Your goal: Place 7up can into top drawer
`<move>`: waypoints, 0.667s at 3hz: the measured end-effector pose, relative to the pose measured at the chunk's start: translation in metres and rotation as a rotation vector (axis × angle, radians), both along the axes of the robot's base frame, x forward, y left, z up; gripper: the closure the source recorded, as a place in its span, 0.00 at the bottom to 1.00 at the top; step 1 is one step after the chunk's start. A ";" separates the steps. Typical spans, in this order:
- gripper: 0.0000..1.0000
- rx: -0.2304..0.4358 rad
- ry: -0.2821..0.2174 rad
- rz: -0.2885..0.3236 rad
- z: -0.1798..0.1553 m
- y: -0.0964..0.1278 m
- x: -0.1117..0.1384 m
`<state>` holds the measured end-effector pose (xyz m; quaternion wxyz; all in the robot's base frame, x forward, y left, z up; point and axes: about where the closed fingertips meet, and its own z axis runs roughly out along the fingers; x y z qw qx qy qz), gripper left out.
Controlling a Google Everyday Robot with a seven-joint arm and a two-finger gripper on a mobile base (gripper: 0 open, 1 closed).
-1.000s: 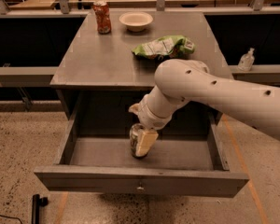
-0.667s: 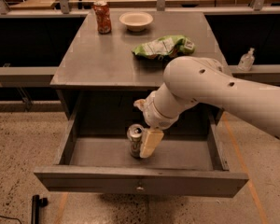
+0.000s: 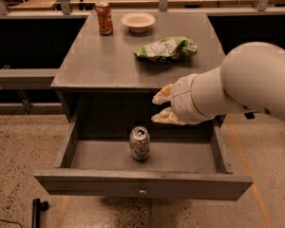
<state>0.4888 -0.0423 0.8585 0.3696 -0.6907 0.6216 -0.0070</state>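
**Q:** What fills most of the view?

**Me:** The grey table (image 3: 109,61), seen from above and in front. My white arm (image 3: 242,84) is the other big thing; it reaches in from the right edge across the table's front right corner.

**Q:** And under the tabletop?

**Me:** The top drawer (image 3: 142,186) is pulled well out toward the camera. Its flat front panel is nearest, and its floor is in plain sight.

**Q:** What lies on the tabletop?

**Me:** A green crinkled chip bag (image 3: 167,48) lies right of centre. Behind it, near the back edge, sits a pale bowl (image 3: 138,21). Left of the bowl a red-orange can (image 3: 103,18) stands upright, near the bowl but not touching it.

**Q:** Where is your gripper?

**Me:** My gripper (image 3: 154,109) hangs at the end of the arm, just below the tabletop's front edge. It is above the back of the drawer, a little right of the middle. Its two pale fingers (image 3: 165,94) point left, one over the other. They are spread apart with nothing between them.

**Q:** And the 7up can?

**Me:** The 7up can (image 3: 139,144) stands upright on the drawer floor, about midway across, silver top up. It is below my fingertips and slightly to their left, apart from them and clear of the drawer's walls.

**Q:** Anything smaller?

**Me:** A small round knob (image 3: 142,191) sits at the centre of the front panel, straight in front of the can.
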 end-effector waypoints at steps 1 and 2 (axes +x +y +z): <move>0.54 0.055 -0.093 -0.089 0.025 -0.030 0.008; 0.30 0.052 -0.095 -0.085 0.026 -0.028 0.007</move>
